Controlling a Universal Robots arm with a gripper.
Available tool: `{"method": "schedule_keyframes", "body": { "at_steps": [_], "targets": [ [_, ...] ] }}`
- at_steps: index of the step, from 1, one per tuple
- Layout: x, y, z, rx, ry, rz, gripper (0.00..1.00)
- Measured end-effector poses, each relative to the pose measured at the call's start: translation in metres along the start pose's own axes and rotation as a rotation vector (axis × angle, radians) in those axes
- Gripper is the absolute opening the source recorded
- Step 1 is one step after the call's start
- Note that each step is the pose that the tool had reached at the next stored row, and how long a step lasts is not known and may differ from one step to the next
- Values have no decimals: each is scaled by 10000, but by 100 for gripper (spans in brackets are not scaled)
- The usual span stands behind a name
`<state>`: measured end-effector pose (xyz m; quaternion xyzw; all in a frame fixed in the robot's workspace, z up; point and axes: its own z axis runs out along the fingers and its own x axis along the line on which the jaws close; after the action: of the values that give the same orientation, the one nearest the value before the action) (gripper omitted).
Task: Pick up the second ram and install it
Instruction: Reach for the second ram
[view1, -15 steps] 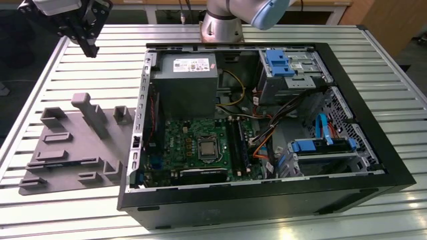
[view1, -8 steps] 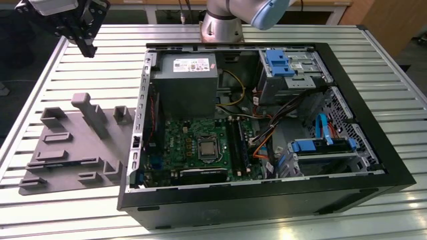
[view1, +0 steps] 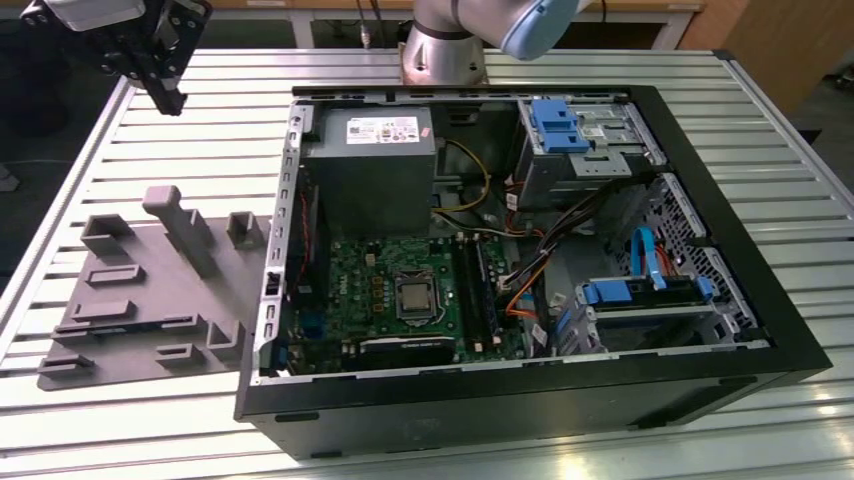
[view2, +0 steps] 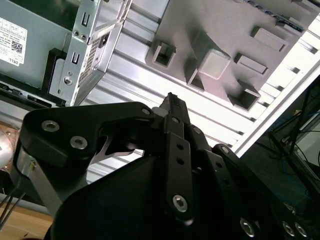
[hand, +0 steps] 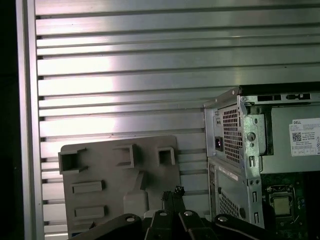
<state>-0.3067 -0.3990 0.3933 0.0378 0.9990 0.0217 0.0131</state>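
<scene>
Black metal gripper (view1: 170, 98) is hovering by the grey plastic tray (view1: 134, 292), fingers pinched together, empty. Closed, it's holding still.

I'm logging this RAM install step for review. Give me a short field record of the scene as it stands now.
gripper: shut, fingertips together in both wrist views, nothing seen between them
gripper position: above the slatted table, beyond the grey tray
computer case: open, on the exterior view's right of the tray
motherboard: exposed, memory slots beside the processor socket
</scene>
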Motion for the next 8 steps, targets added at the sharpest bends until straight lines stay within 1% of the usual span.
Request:
{"method": "schedule_keyframes", "body": {
  "at_steps": [8],
  "targets": [
    [69,-5,-2,0,0,1,11]
  ]
}}
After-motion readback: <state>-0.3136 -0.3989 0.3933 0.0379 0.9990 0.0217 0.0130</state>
